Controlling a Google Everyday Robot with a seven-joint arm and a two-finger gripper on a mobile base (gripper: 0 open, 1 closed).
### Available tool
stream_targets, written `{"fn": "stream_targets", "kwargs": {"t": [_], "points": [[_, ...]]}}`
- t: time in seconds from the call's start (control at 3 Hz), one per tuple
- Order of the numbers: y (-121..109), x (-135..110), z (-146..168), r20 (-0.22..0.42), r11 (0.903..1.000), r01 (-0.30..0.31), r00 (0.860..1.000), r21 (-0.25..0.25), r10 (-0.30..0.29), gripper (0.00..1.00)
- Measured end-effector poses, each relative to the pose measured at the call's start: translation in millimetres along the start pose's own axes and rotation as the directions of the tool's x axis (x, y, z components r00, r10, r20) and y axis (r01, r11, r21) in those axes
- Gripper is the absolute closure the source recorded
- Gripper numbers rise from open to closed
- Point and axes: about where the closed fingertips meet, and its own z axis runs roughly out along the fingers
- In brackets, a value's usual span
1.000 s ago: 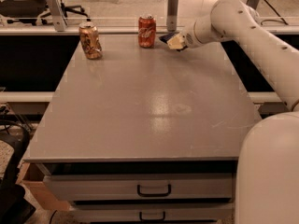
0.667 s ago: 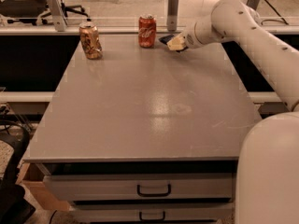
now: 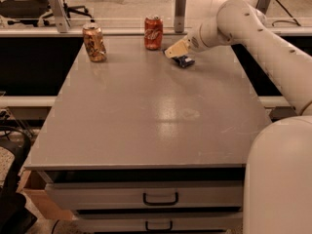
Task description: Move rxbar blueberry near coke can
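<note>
**Gripper at the table's far edge, blue bar just under it**

The robot's white arm reaches in from the right of the picture and ends in a beige two-finger gripper, which sits low over the far part of the flat grey table top. Directly beneath the gripper and a little nearer the camera lies the rxbar blueberry, a flat, dark navy-blue snack bar wrapper. It sits at the gripper's underside, touching it or very nearly so. How wide the gripper stands, and whether it has hold of the bar, cannot be told from this view.

Just to the picture's left of the gripper, and slightly farther back, the coke can stands upright: red, with white script and a silver top. It is near the bar but apart from it. Well beyond it on the same side stands a gold-brown patterned can, also upright. Below the table's near edge, far from the gripper, are two grey drawers with black handles.
</note>
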Motion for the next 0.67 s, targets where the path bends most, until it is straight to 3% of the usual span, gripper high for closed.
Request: {"fn": "stream_targets", "kwargs": {"t": [0.67], "points": [[1.5,0.6,2.1,-0.001,1.0000,0.000,1.000,-0.003,0.000,0.00]]}}
